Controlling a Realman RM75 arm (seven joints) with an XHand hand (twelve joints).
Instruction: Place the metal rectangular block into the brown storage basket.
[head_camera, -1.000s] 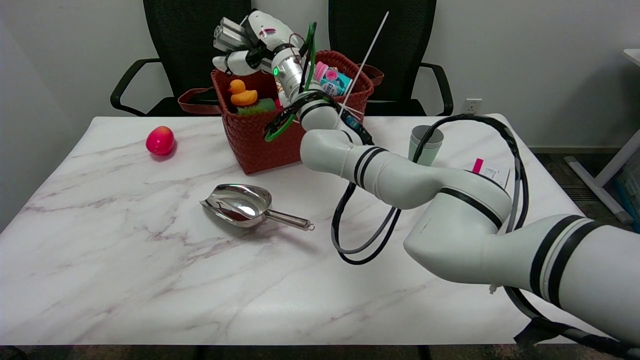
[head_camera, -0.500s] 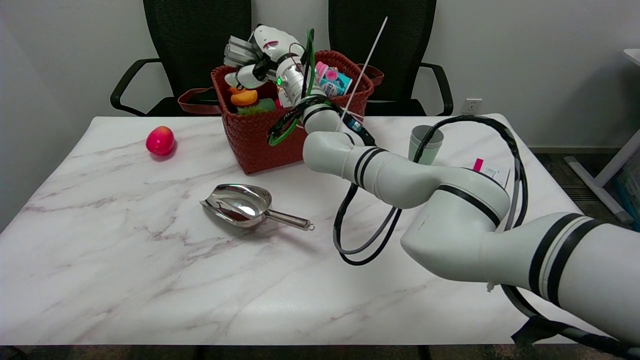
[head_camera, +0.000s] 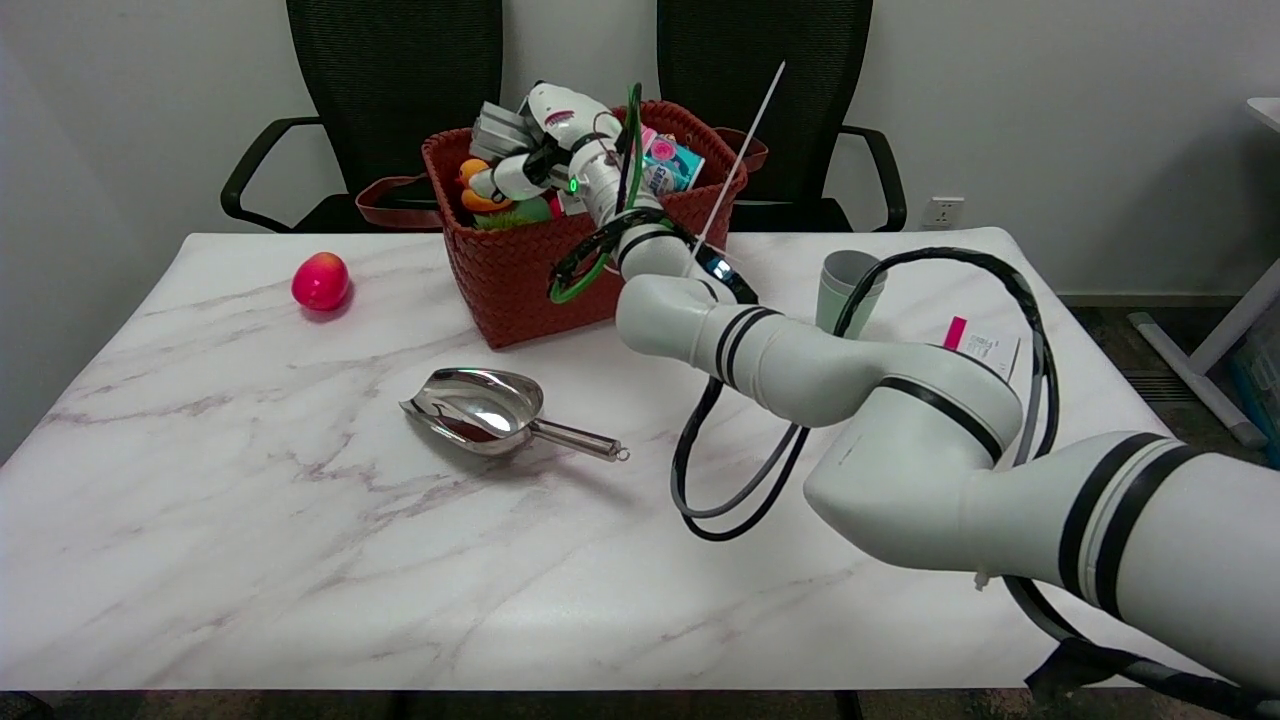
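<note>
The brown woven storage basket stands at the back middle of the table. My right hand hangs over the basket's left half, just at rim height. It grips the metal rectangular block, a grey ridged piece that shows at the hand's upper left. The block sits above an orange toy duck and a green thing inside the basket. The hand and wrist hide much of the basket's inside, so I cannot tell whether the block touches anything below.
A red apple lies at the back left. A shiny metal scoop lies in front of the basket. A grey-green cup and a white card are at the right. A blue-pink package stands in the basket.
My right hand has come down and a little to the right with the block, from well above the basket's rim to rim height.
</note>
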